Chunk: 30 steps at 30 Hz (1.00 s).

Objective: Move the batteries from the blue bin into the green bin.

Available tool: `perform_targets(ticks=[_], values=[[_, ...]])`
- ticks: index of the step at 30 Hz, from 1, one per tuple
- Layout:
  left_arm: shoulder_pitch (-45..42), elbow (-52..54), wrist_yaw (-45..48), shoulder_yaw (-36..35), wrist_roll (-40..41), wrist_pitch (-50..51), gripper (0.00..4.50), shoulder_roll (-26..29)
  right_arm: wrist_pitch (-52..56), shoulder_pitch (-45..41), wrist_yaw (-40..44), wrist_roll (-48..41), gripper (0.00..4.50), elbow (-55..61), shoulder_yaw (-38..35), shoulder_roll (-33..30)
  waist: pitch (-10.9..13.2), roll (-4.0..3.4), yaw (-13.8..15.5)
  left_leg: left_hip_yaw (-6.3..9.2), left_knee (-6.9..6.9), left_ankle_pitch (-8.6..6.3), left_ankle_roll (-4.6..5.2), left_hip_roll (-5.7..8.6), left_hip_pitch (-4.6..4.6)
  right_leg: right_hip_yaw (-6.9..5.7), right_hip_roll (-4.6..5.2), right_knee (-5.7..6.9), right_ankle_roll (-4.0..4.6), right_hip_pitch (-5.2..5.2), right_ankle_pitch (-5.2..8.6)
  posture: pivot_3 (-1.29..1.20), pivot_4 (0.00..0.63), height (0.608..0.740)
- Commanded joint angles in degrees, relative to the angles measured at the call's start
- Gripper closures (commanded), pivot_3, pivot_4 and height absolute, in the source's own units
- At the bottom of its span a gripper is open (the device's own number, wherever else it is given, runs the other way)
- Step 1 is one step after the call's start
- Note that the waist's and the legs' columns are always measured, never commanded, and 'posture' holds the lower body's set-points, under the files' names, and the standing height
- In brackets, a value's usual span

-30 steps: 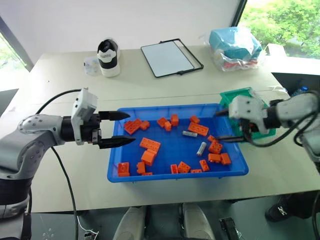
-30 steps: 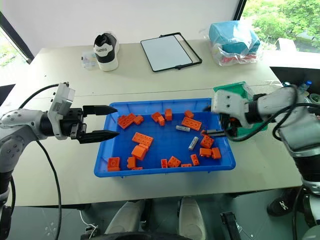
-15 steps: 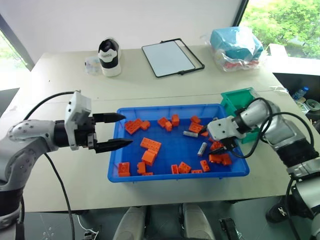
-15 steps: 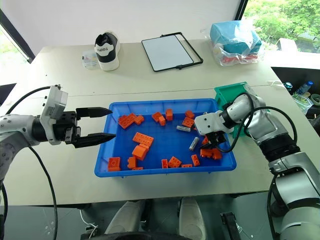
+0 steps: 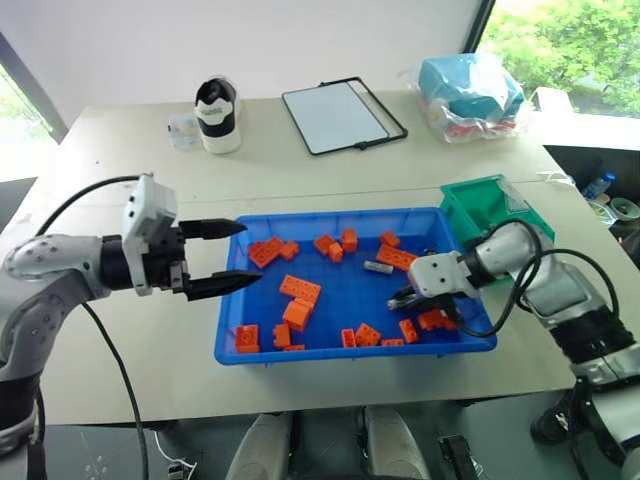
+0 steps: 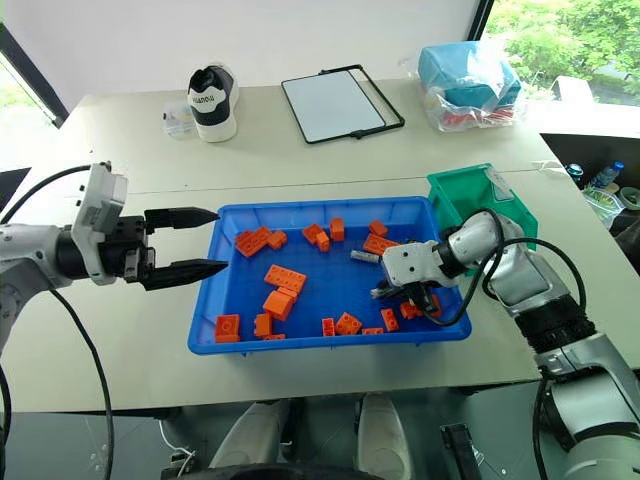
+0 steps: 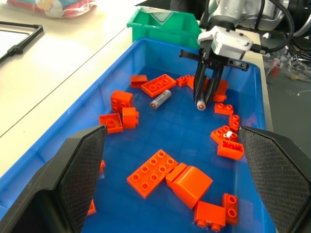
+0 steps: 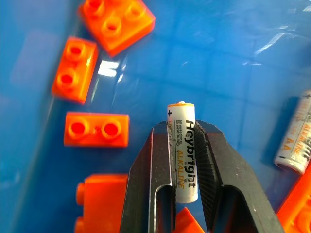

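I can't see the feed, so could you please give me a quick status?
Right gripper shut on battery inside blue bin. Left gripper open, holding nothing. Second battery loose. Green bin unobstructed.

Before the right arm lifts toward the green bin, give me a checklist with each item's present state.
1. Right gripper shut on an AA battery: ok.
2. Battery seated between both fingers, its end sticking out past the tips: ok.
3. Held battery clear of the orange bricks: ok.
4. Green bin unobstructed beside the blue bin: ok.
5. Left gripper open at the blue bin's far end, out of the path: ok.
6. Second battery lying in the blue bin, not yet moved: ok.
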State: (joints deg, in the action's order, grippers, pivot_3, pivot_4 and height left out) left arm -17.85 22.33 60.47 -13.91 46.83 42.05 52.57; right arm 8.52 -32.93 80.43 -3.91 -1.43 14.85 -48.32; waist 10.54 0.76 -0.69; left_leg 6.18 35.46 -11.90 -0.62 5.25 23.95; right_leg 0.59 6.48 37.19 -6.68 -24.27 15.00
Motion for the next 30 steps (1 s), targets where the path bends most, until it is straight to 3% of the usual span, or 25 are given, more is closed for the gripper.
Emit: perform_targets(ticks=[1,5,11,17,23,26,30], values=[[-1.15,-0.42,0.86,0.41,-0.34,-1.35,0.0,0.07,16.03,-2.08,-9.83,-4.81,4.27,8.8,-11.96,-1.3,0.0,0.0,0.01,0.0,0.0,0.0,0.0,0.0,0.0,0.01,0.01,0.01,0.0,-0.01,0.0,0.0,0.15,0.731],[-1.73,-1.48,1.44,1.86,-0.86,-2.25,0.0,-0.67,30.41,-3.02,-22.59,-2.18,4.27,9.87,-21.47,-4.04,0.0,0.0,0.33,0.0,0.0,0.0,0.0,0.01,0.01,0.02,0.03,0.0,0.01,-0.01,0.0,0.0,0.15,0.731],[-5.0,-3.98,2.84,4.74,-2.02,-3.18,0.0,-1.97,30.39,3.68,-30.47,2.25,4.27,8.43,-24.58,-9.24,0.0,0.01,1.33,-0.08,0.0,0.0,0.01,0.04,0.05,0.02,0.08,-0.07,0.02,-0.01,0.01,0.0,0.15,0.731],[-8.81,-7.37,4.8,7.0,-3.75,-4.42,0.0,-2.73,29.58,3.0,-34.92,1.64,1.65,8.53,-23.77,-6.69,-0.01,-0.02,0.34,-0.1,0.0,0.0,0.01,0.01,0.05,0.04,0.05,-0.03,0.0,-0.03,0.0,0.0,0.15,0.731],[-9.05,-7.78,5.34,7.17,-4.44,-4.88,0.0,-3.12,39.21,-2.52,-33.76,-6.71,1.65,15.3,-21.63,-0.79,-0.01,-0.01,-0.35,-0.07,-0.01,0.0,0.01,-0.02,0.05,0.04,0.01,-0.01,0.0,-0.05,0.0,0.0,0.15,0.731],[-7.86,-6.53,4.69,6.36,-4.04,-4.52,0.0,-3.18,45.17,-0.86,-34.63,-10.35,1.65,20.53,-18.39,3.99,-0.01,0.0,-0.26,0.0,-0.02,0.0,0.02,-0.05,0.05,0.02,0.0,0.0,0.0,-0.04,0.0,0.0,0.15,0.731],[-6.37,-5.18,3.71,5.29,-3.57,-4.13,0.0,-2.85,44.56,2.15,-36.52,-10.03,1.65,22.49,-12.63,8.05,-0.01,0.0,0.13,-0.01,0.01,0.0,0.02,0.01,0.07,0.03,0.03,-0.01,0.0,-0.03,0.0,0.0,0.15,0.731]])
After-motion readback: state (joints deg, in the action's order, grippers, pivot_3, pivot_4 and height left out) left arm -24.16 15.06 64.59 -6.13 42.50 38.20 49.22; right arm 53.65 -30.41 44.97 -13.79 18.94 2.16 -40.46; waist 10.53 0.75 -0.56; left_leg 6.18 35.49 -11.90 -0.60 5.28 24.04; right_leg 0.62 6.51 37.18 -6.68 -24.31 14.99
